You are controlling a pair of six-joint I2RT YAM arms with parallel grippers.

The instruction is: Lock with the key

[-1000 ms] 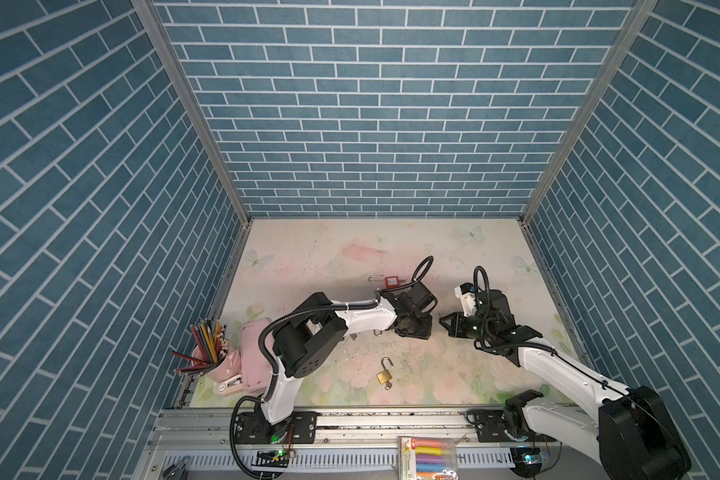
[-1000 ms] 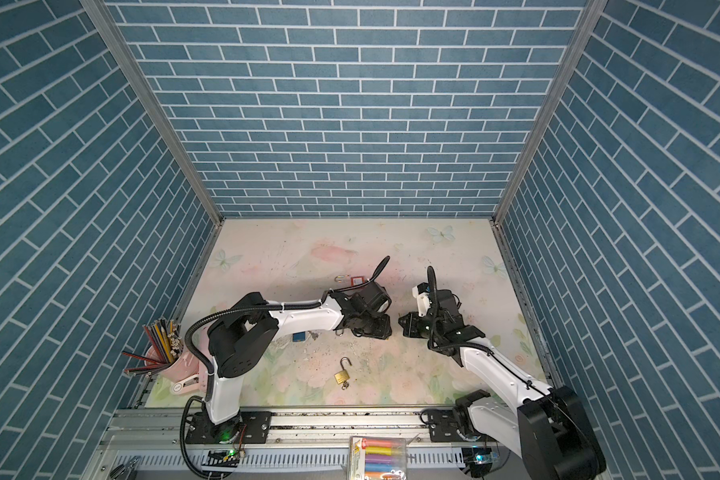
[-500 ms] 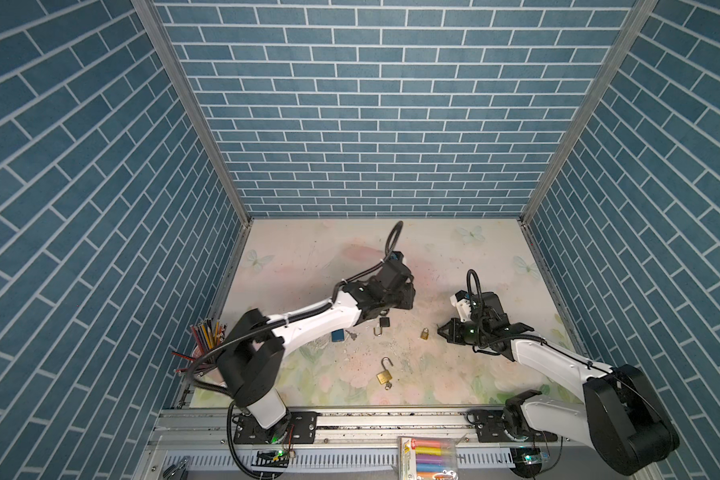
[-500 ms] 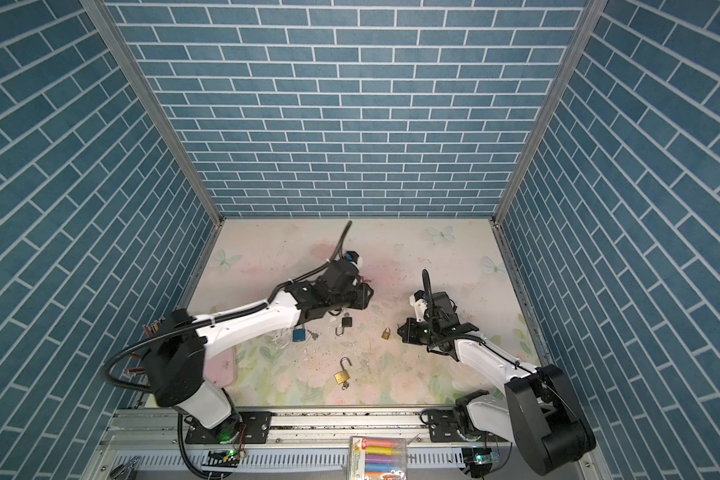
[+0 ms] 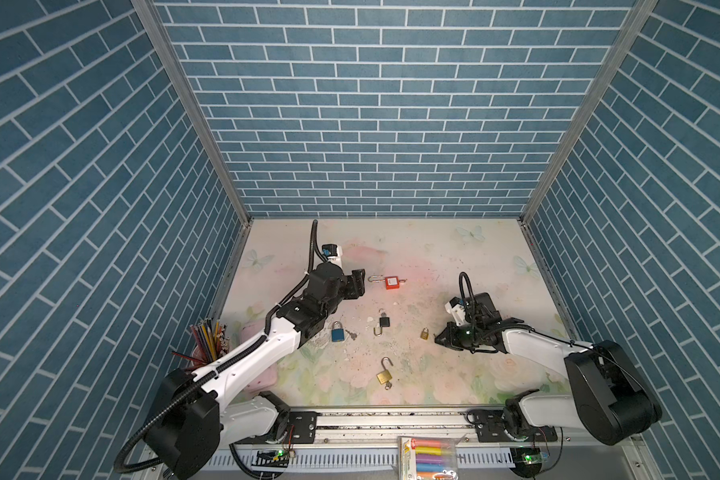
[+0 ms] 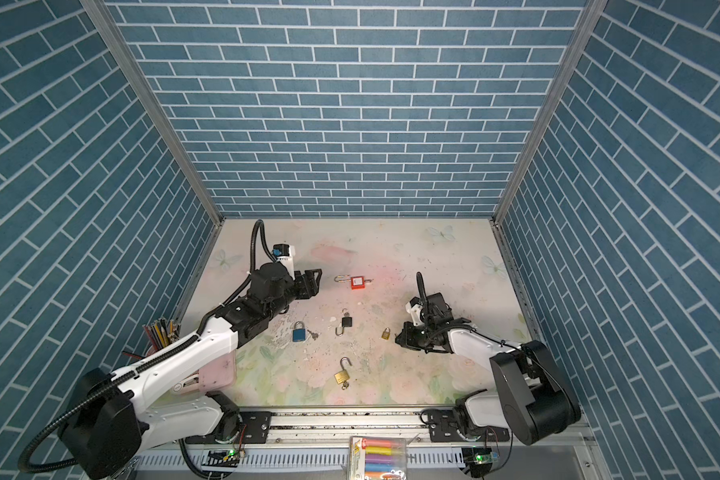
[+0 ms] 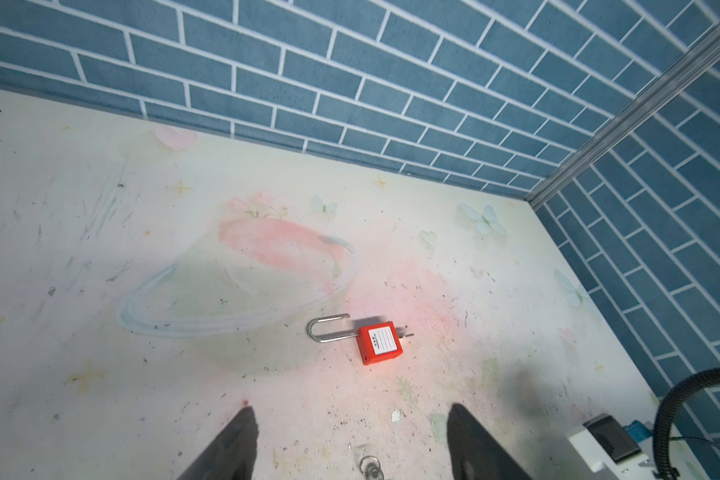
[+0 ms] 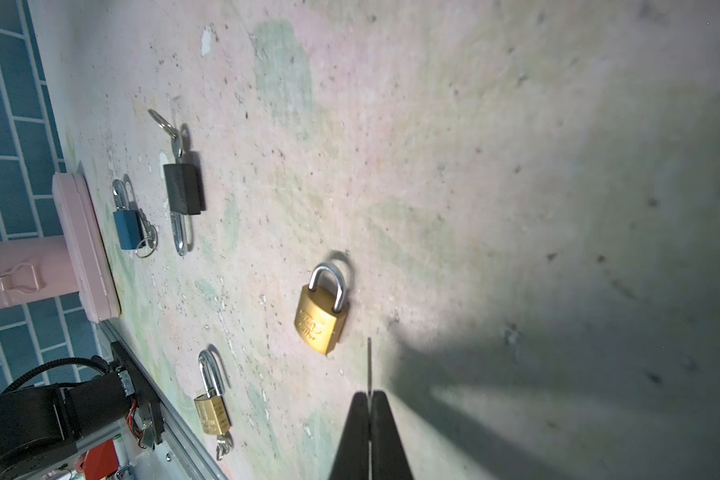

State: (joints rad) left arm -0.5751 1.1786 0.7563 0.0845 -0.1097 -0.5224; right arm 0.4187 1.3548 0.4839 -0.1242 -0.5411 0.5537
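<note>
My right gripper (image 8: 368, 395) is shut on a thin key (image 8: 368, 365) whose blade sticks out edge-on, just short of a small brass padlock (image 8: 321, 316) with a closed shackle. Both top views show this gripper (image 5: 439, 337) (image 6: 399, 337) right of that padlock (image 5: 425, 333) (image 6: 386, 333). My left gripper (image 7: 350, 409) is open and empty. It (image 5: 360, 282) sits just left of a red padlock (image 7: 380, 341) (image 5: 391, 282) lying with its shackle open and a key in its base.
A black padlock (image 5: 384, 321), a blue padlock (image 5: 337, 332) and a larger brass padlock (image 5: 384, 375) with an open shackle lie mid-table. A pink box (image 8: 84, 245) and pencil cup (image 5: 208, 340) stand front left. A chalk box (image 5: 427, 457) sits past the front rail.
My left arm swung from the table's centre toward the back, leaving the small brass padlock on the table, and its gripper opened. My right gripper stayed shut near the small brass padlock.
</note>
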